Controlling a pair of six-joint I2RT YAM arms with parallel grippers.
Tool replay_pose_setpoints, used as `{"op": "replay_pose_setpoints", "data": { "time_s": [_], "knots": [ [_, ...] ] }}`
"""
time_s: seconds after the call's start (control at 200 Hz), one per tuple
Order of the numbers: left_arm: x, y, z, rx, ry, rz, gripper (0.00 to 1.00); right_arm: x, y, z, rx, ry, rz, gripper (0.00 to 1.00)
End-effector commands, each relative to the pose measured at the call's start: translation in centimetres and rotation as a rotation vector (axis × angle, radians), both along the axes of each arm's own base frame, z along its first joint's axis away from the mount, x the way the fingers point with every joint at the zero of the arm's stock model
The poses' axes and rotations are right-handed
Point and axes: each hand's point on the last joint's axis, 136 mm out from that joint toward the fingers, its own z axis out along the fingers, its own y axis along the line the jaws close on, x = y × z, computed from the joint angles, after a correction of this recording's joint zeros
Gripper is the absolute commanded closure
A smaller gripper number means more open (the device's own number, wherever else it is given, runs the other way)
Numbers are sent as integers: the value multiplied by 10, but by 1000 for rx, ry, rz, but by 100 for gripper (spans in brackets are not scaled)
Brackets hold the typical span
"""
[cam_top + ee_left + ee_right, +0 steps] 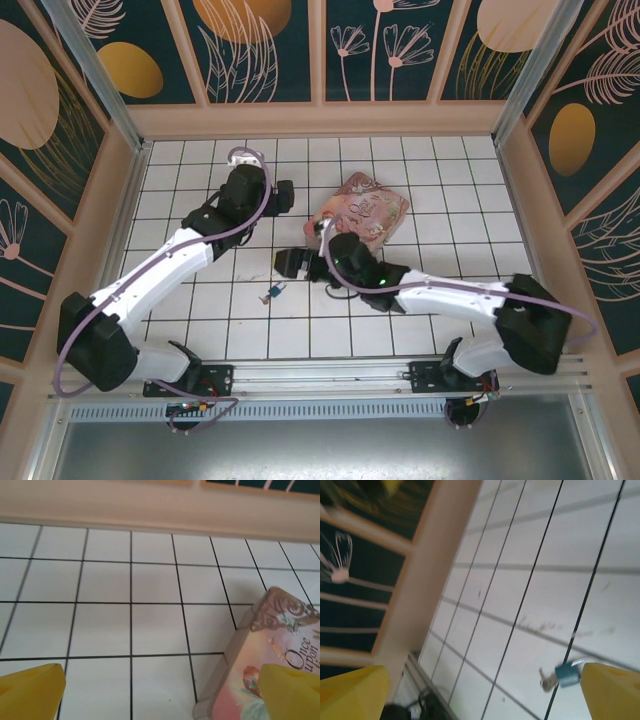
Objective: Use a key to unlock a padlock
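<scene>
The tiny blue padlock [275, 291] lies on the white tiled floor, a little below and left of my right gripper [290, 263]. In the right wrist view the padlock [566, 674] lies beside the right yellow finger [612, 690]. The brassy key [548, 681] sticks out of the padlock's end. My right gripper [480, 695] stands open, with nothing between its fingers. My left gripper [285, 196] is farther back, beside the pink tin box. It is open too, its yellow fingers [30, 692] spread wide over bare tiles.
The pink picture-printed tin box [365, 208] lies behind the right arm, and its corner [260, 660] lies clear of the left gripper's right finger. Dark walls [320, 120] with beige frames ring the tiled floor. A metal rail [330, 375] runs along the near edge.
</scene>
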Motion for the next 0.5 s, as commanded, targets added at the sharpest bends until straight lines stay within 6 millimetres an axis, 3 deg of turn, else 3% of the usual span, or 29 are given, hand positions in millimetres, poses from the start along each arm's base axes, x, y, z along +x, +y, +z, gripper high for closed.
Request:
{"op": "replay_pose_setpoints", "data": {
  "time_s": [0.0,0.115,0.28,0.37,0.495],
  "knots": [
    [0,19,25,7,-127,77,1,36,-57,22,-169,-100,-171,1],
    [-2,38,50,38,-285,131,1,74,-127,59,-145,-152,-390,1],
    [-15,71,65,188,-460,214,1,111,-241,102,-107,-324,-738,1],
    [-18,101,66,218,-501,314,1,124,-293,107,-180,-394,-898,1],
    [-18,150,44,236,-504,441,1,139,-348,91,-309,-400,-1048,1]
  ]
}}
